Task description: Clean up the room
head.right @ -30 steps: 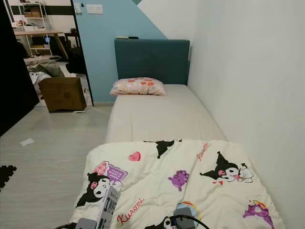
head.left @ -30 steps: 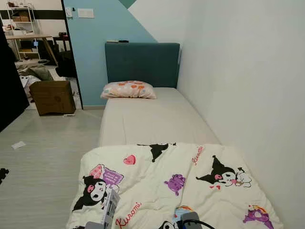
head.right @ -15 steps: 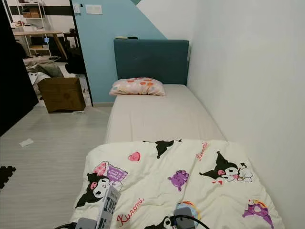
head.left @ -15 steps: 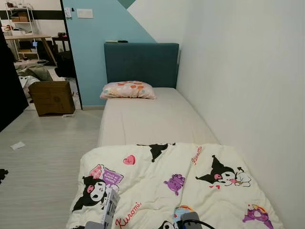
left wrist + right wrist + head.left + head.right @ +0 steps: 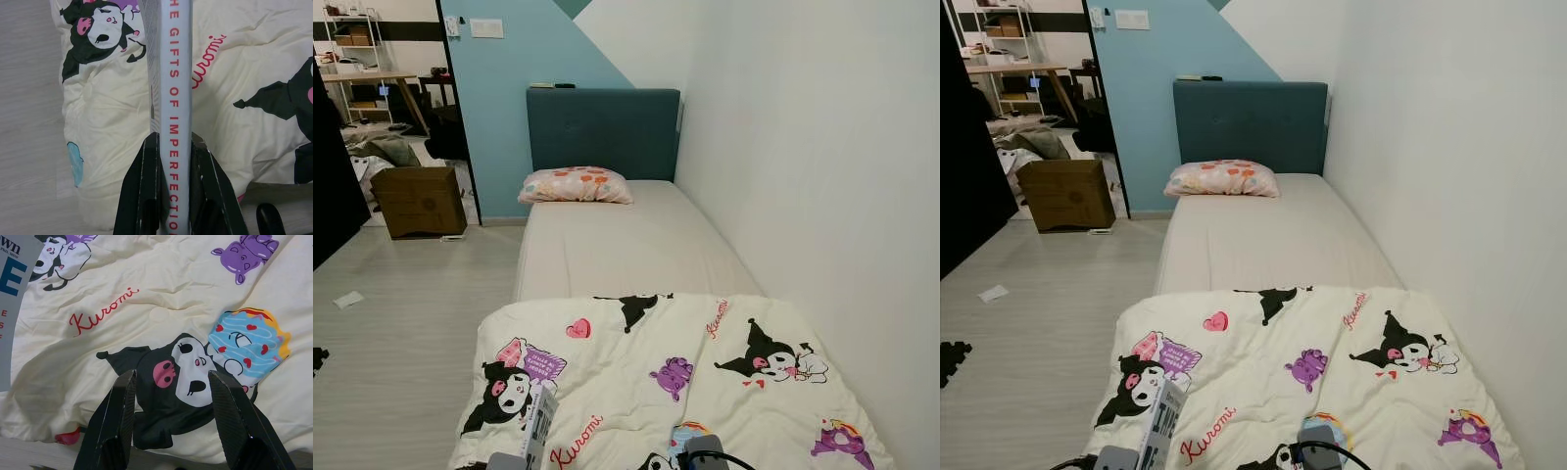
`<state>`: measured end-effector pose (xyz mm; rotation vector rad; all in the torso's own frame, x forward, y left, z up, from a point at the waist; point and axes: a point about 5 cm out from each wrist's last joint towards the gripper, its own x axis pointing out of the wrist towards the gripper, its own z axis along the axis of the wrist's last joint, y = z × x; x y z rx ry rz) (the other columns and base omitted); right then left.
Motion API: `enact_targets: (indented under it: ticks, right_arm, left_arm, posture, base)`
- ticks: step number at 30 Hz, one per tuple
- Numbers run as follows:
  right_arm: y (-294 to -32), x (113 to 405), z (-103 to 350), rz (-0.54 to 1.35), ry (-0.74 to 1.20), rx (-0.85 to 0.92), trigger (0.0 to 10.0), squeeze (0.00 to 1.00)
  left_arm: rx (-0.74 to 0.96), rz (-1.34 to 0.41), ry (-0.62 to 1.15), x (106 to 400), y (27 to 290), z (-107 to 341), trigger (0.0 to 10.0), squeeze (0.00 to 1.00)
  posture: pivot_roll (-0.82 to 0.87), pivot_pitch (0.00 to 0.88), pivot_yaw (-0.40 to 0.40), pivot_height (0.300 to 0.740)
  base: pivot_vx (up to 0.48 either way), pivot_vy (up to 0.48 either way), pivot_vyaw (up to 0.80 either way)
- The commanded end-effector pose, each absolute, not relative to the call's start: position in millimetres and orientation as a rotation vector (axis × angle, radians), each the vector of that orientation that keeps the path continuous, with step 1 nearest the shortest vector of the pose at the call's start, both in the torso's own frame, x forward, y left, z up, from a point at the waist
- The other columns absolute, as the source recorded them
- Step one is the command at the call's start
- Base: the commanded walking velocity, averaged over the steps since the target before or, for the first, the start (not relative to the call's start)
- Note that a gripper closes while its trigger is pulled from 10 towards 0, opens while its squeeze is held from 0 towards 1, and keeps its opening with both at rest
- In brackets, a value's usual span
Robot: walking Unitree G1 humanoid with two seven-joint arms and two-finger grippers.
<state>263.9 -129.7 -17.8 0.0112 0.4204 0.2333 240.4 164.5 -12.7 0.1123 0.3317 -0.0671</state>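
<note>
Cartoon-print quilt (image 5: pixel 685 362) below, left gripper (image 5: pixel 174 147) clamping upright book (image 5: pixel 175 98) — right gripper (image 5: pixel 171 382) spread, seemingly hovering.

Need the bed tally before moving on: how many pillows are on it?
1: the pillow lies at the head of the bed, against the headboard. The duvet may hide others.

The white spine of the grey paperback book (image 5: pixel 175 98) carries red capital letters: "HE GIFTS OF IMPERFECTIO", cut off at both ends. On the cream quilt with black cartoon figures (image 5: pixel 161 308), the red script word "Kuromi" stands beside the book. The book's cover shows "wn" and a large blue "E".
</note>
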Motion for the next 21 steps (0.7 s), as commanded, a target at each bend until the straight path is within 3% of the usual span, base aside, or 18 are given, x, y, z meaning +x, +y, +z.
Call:
enact_targets:
  ticks: [1, 21]
  right_arm:
    - [-131.1, 261.2, -20.8, 0.223, 0.435, 0.014, 10.0, 0.00]
    - [-131.7, 262.2, -20.3, 0.219, 0.435, 0.017, 10.0, 0.00]
  left_arm:
    - [0.116, -0.066, 0.317, 242.7, 164.4, -10.1, 10.0, 0.00]
    - [0.123, -0.048, 0.323, 243.4, 166.9, -10.3, 10.0, 0.00]
  posture:
    - [0.01, 0.109, -0.015, 0.740]
    - [0.01, 0.112, -0.012, 0.740]
  base:
    - [0.000, 0.000, 0.00]
    - [0.000, 0.000, 0.00]
